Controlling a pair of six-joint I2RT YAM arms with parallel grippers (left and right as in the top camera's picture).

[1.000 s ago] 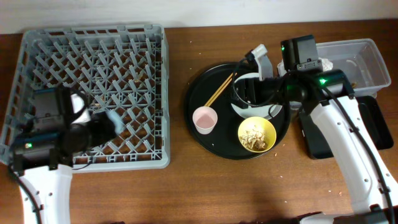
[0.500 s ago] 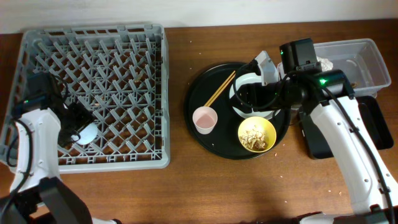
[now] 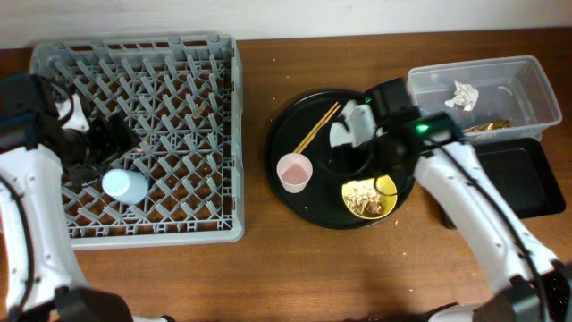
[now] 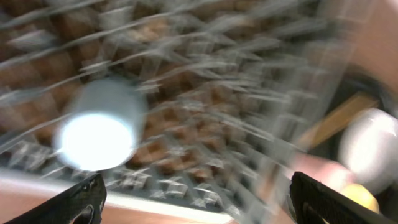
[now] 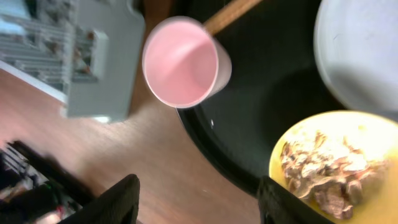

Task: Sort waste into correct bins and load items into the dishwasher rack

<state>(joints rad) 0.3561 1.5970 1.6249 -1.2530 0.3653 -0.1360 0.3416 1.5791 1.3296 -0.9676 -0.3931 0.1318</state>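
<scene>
- Hovering near the yellow bowl point(image 3: 386, 186), overhead, the right gripper point(image 3: 356, 141) risked spilling its crumbs point(image 3: 362, 199).
- Left wrist: left gripper point(image 4: 199, 202) gaped empty; light-blue cup point(image 4: 99, 127) sat in the dishwasher rack point(image 4: 236, 112).
- Right wrist: fingers point(image 5: 121, 199) apart; a sweep might topple the pink cup point(image 5: 183, 62).

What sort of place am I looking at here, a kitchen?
Probably a lab table staged for dish clearing: a grey dishwasher rack, a round black tray holding a yellow bowl of scraps, and a clear waste tub.
</scene>
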